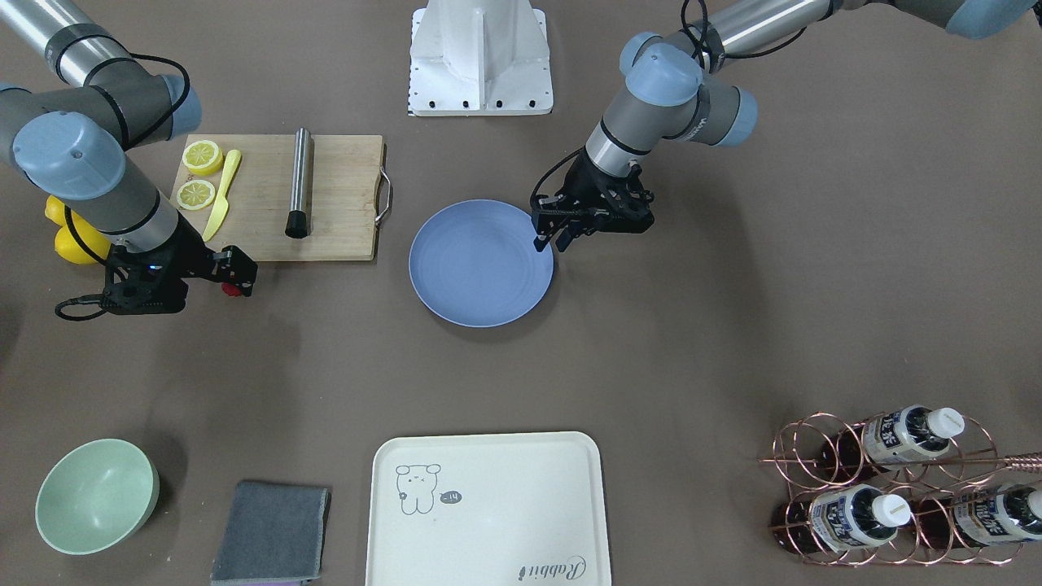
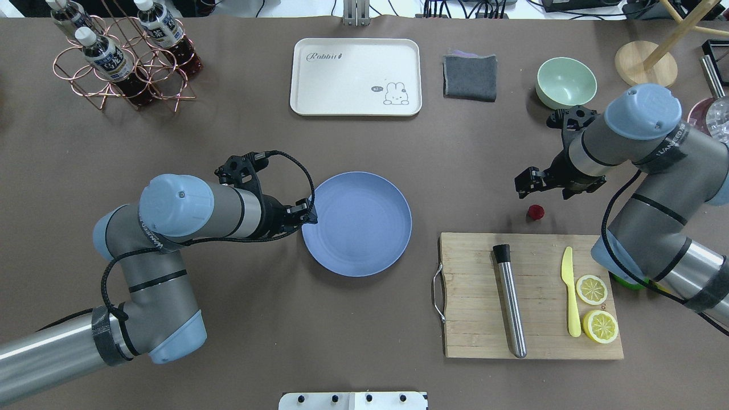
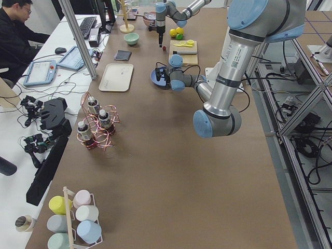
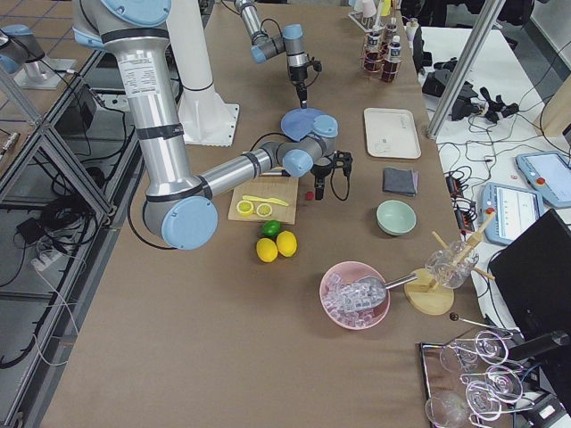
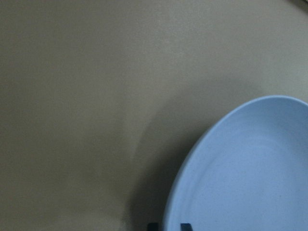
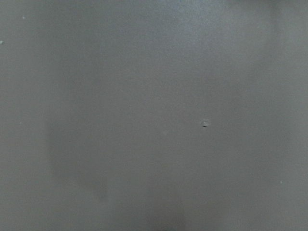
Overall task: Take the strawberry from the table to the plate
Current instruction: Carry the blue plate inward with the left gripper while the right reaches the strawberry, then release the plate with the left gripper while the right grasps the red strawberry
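Note:
The strawberry (image 2: 535,212) is a small dark-red berry lying on the table (image 2: 228,319), just beyond the cutting board's far edge. My right gripper (image 2: 545,191) hangs open right above it. In the front view the strawberry (image 1: 233,289) peeks out beside one finger of the right gripper (image 1: 207,283). The right wrist view shows only bare table. The blue plate (image 2: 356,224) lies empty at the table's middle. My left gripper (image 2: 310,216) sits at the plate's left rim, and in the left wrist view its tips stand about half open at the plate's rim.
A wooden cutting board (image 2: 484,296) near the strawberry carries a steel rod (image 2: 510,302), a yellow knife (image 2: 569,290) and two lemon halves (image 2: 592,289). At the far side stand a mint bowl (image 2: 566,82), a grey cloth (image 2: 470,77), a cream tray (image 2: 356,77) and a bottle rack (image 2: 122,54).

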Robot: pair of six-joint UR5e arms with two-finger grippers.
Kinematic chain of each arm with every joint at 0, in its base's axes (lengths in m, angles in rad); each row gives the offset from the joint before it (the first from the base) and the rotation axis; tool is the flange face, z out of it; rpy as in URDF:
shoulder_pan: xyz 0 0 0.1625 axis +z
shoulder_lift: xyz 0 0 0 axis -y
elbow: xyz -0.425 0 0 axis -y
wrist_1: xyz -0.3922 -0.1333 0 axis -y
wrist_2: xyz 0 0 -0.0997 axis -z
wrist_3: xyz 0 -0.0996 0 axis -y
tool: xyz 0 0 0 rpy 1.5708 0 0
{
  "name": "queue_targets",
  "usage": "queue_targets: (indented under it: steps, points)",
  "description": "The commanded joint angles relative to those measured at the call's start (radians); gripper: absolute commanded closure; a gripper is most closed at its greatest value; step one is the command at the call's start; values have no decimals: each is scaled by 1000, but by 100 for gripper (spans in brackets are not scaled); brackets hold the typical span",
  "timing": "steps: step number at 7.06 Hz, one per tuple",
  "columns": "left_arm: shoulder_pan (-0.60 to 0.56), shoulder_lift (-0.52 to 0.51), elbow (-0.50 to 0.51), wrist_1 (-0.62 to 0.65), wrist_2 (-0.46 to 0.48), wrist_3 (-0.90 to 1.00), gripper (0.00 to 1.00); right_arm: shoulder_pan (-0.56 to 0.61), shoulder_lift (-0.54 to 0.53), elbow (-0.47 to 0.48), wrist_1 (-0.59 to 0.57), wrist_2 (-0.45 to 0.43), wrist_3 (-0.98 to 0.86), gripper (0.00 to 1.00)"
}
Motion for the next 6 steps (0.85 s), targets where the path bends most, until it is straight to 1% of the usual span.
queue_targets:
  steps: [1,3,4,5,6]
  points:
    - [-22,1,-20,26,-3,4,2,-13,-2,-15,0,-1,0,0]
    - [-27,1,-20,27,-5,6,2,-25,-2,-15,0,0,3,5]
    - [-30,4,-33,27,-3,6,2,-36,-2,-15,0,-1,5,10]
    - [-33,8,-39,27,-3,6,2,-39,-1,-18,0,-1,6,22]
    - [-33,8,-36,27,-3,6,2,-44,-1,-23,0,-1,5,76]
